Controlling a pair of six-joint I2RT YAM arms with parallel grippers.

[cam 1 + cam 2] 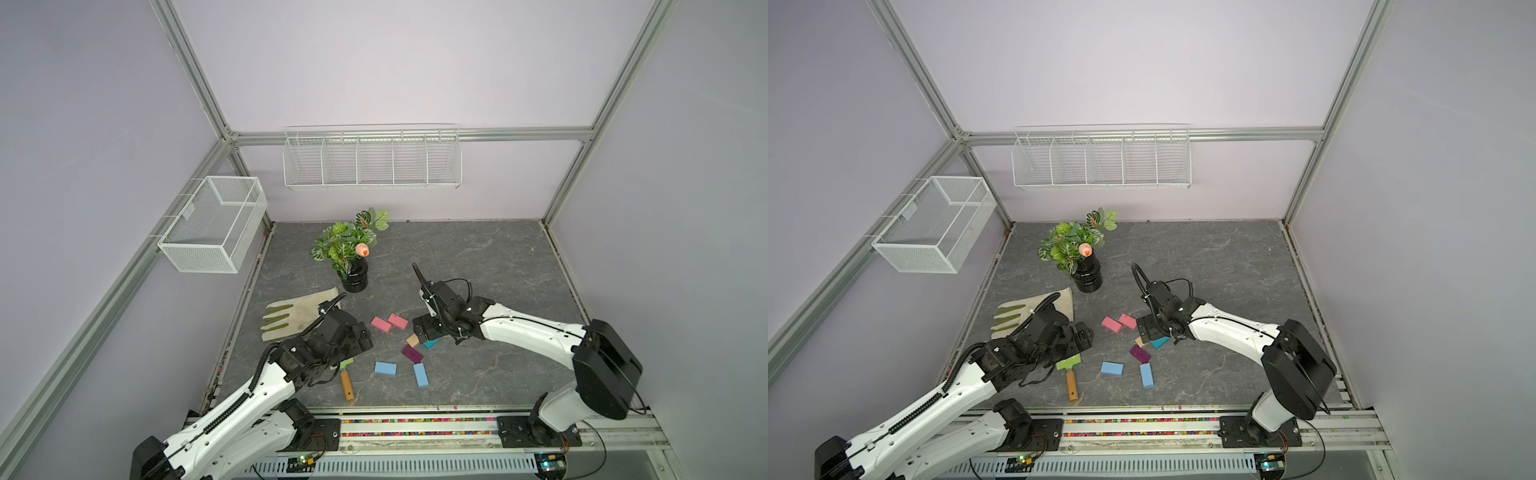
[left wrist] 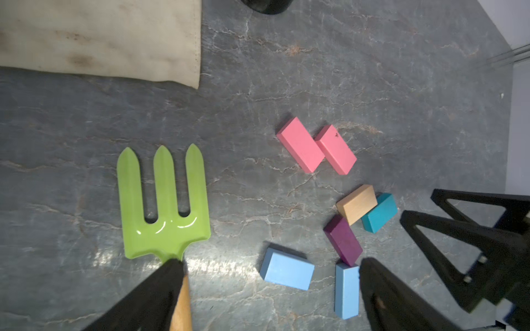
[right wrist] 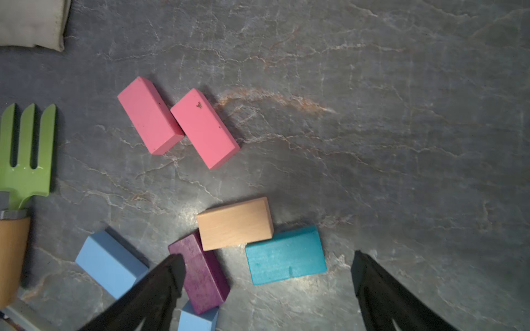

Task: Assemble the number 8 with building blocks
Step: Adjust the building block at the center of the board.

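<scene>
The building blocks lie loose on the grey table. Two pink blocks (image 1: 381, 324) (image 1: 397, 321) sit side by side. Nearer the front, a tan block (image 3: 235, 223) touches a teal block (image 3: 285, 255) and a dark purple block (image 3: 200, 272). Two light blue blocks (image 1: 385, 368) (image 1: 420, 374) lie closest to the front edge. My right gripper (image 3: 267, 263) hovers open over the teal block, holding nothing. My left gripper (image 2: 269, 266) stands open and empty to the left of the blocks, above the fork's head.
A green garden fork (image 1: 347, 380) with a wooden handle lies under the left arm. A beige glove (image 1: 297, 316) is behind it, and a potted plant (image 1: 353, 253) stands farther back. A wire basket (image 1: 214, 224) and a wire shelf (image 1: 372, 160) hang on the walls.
</scene>
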